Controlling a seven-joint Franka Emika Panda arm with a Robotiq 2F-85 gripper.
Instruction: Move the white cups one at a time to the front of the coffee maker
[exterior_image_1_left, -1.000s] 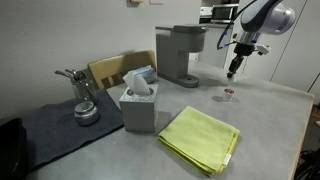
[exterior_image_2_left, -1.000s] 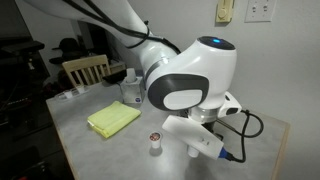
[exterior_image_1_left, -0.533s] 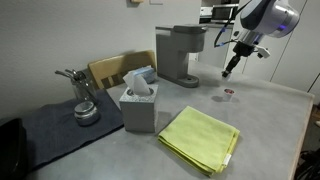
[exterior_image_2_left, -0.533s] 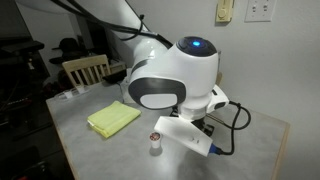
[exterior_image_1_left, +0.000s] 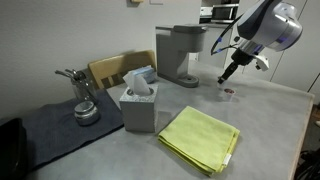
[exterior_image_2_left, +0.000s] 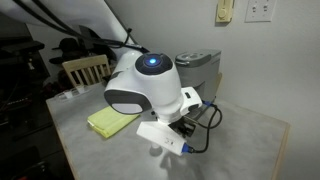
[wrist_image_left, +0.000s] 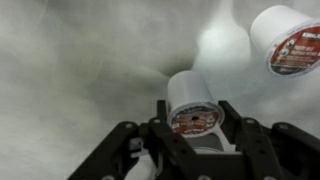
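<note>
The gripper (wrist_image_left: 193, 112) has its jaws closed narrowly on a white cup (wrist_image_left: 193, 98), one finger on each side of the small body. The cup's dark reddish foil top faces the wrist camera. That top carries a ring of pale print, too blurred to read. A second white cup (wrist_image_left: 288, 38) stands on the grey bench (exterior_image_1_left: 270, 130), just beyond the held one and to the right, apart from it. Its red top also shows print that cannot be made out.

In an exterior view the arm leans in from the far right, with the gripper tilted down over the bench. It is right of the coffee maker (exterior_image_1_left: 180, 55) and a little nearer than its base. A cup (exterior_image_1_left: 229, 93) sits on the bench just to the right of the jaws and a little nearer, probably the second one. The held cup itself is too small to pick out there.

A grey tissue box (exterior_image_1_left: 138, 105) stands left of the machine. A folded yellow cloth (exterior_image_1_left: 200, 138) lies nearer, in the middle of the bench.
</note>
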